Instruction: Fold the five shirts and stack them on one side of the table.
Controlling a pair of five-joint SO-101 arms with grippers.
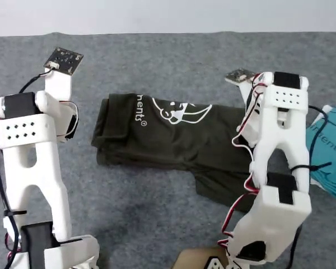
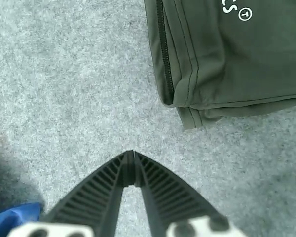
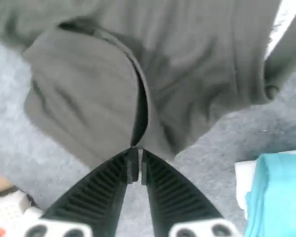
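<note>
A: Olive shirt, middle of the high view on the grey felt desk. Left end doubled over, right end loose. Which step?

B: Folding this one, I'd judge. Right pincer closed on a pinch of its cloth, by the look. Left pincer closed, empty, near the folded corner.

A: Next?

B: Carry the loose end across, lay it flat. Teal shirt lies at right edge.
</note>
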